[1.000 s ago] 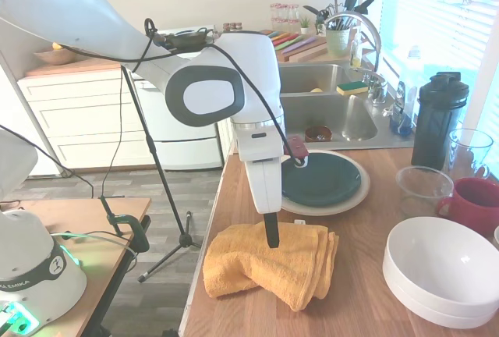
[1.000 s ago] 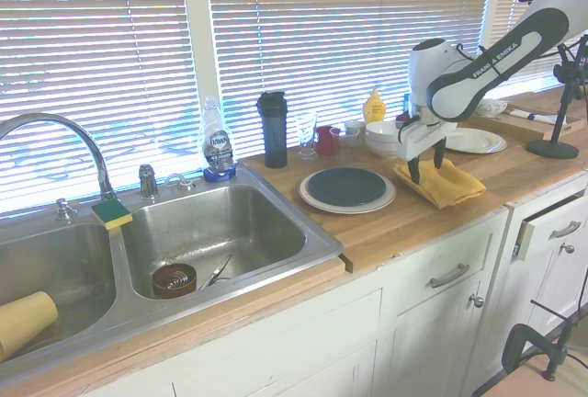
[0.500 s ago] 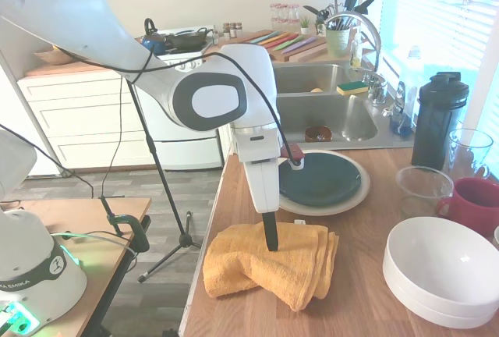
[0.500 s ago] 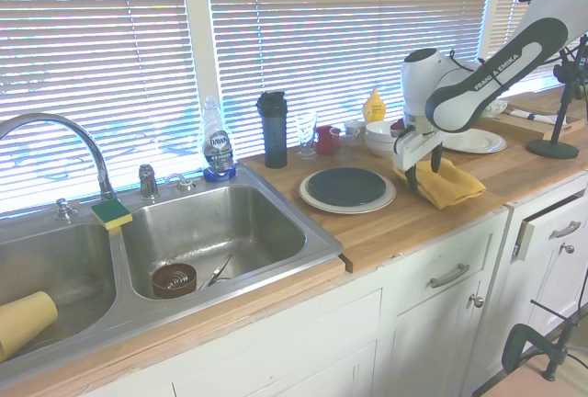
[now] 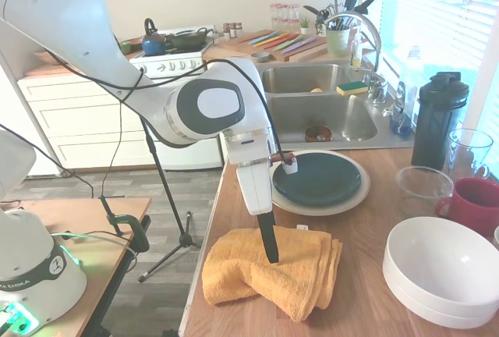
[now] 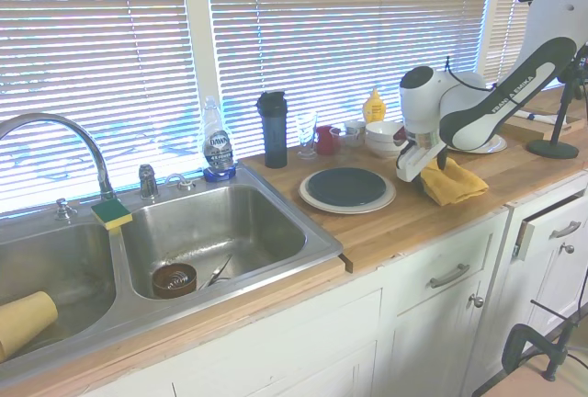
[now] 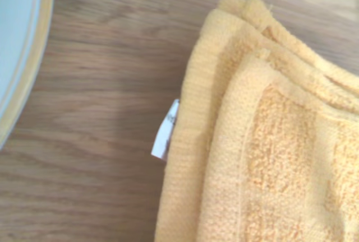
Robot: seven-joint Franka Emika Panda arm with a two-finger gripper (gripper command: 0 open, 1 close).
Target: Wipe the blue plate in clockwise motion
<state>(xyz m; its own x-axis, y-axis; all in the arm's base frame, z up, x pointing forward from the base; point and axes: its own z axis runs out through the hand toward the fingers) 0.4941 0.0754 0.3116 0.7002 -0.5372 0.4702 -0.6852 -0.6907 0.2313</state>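
While my pincer [image 5: 269, 253] digs into the yellow towel [image 5: 273, 271], jaw state unclear; pinch thick folds before the blue plate [image 5: 316, 179].

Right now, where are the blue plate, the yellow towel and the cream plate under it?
blue plate [image 5: 318, 179], first exterior view, centre of its dark face.
yellow towel [image 5: 300, 274], first exterior view, folded top layer.
cream plate [image 5: 360, 191], first exterior view, bare rim beside the blue plate.
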